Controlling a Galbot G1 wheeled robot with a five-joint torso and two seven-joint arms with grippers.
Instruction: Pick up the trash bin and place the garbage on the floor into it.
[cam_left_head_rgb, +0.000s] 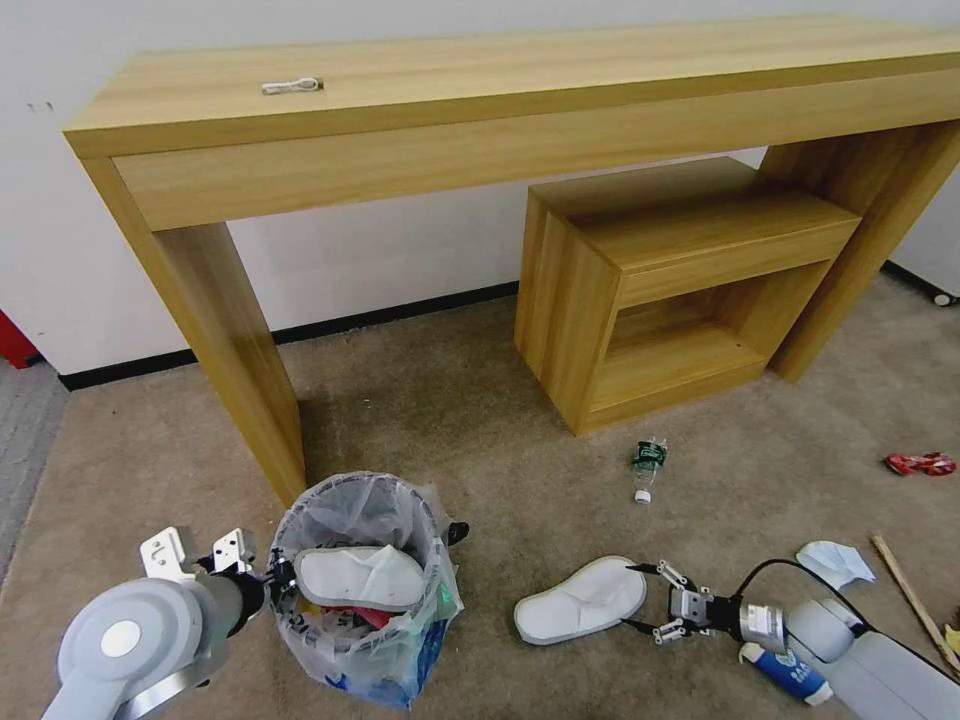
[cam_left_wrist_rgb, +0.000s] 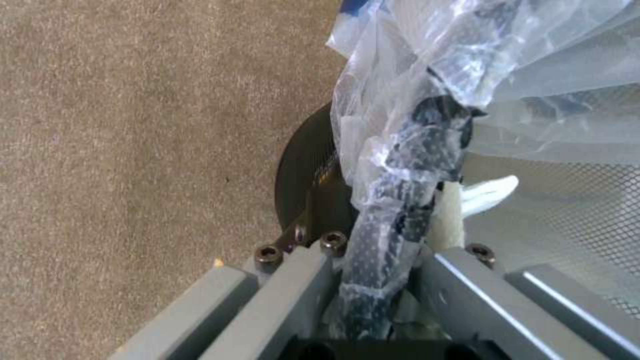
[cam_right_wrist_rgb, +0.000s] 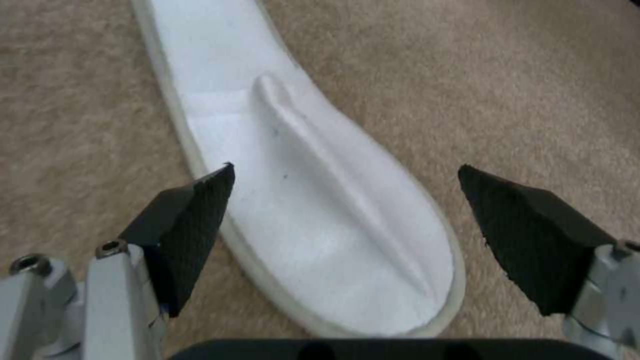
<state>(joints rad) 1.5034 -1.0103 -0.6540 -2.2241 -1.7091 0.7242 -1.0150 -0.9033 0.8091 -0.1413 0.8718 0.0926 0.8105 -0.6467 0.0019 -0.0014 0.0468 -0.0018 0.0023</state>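
Trash bin (cam_left_head_rgb: 365, 590) sits on the beige carpet floor (cam_left_head_rgb: 480, 440) at lower left of head view, just beside the wooden desk leg (cam_left_head_rgb: 235, 350). It's lined w/ a crinkly clear plastic bag (cam_left_head_rgb: 430, 610) w/ blue print; one white slipper (cam_left_head_rgb: 360, 577) lies across the top inside, red wrappers under it. Left end effector (cam_left_head_rgb: 272, 582) is at the bin's rim on the robot's left side, clenched on rim and bag. Second white slipper (cam_left_head_rgb: 582, 600) lies on the carpet to the right of the bin, well apart from it. Right end effector (cam_left_head_rgb: 645, 600) is just beside that slipper's near end, fingers spread, grasping nothing. Farther out: crushed plastic bottle (cam_left_head_rgb: 648, 462) w/ green label near the low wooden shelf unit (cam_left_head_rgb: 680, 280), red wrapper (cam_left_head_rgb: 920, 463) at far right, tissue (cam_left_head_rgb: 835, 562), wooden stick (cam_left_head_rgb: 912, 598), blue-white paper cup (cam_left_head_rgb: 785, 672) next to the right arm. Small white item (cam_left_head_rgb: 292, 86) on the tabletop (cam_left_head_rgb: 480, 75).

Left wrist view: bin's dark mesh rim (cam_left_wrist_rgb: 400, 210), wrapped in bag plastic, runs btwn the closed jaws; carpet beside it.

Right wrist view: slipper (cam_right_wrist_rgb: 313, 200) lies flat on carpet btwn the two black fingertips (cam_right_wrist_rgb: 193, 220), which stand wide apart; whether they touch it, can't tell.
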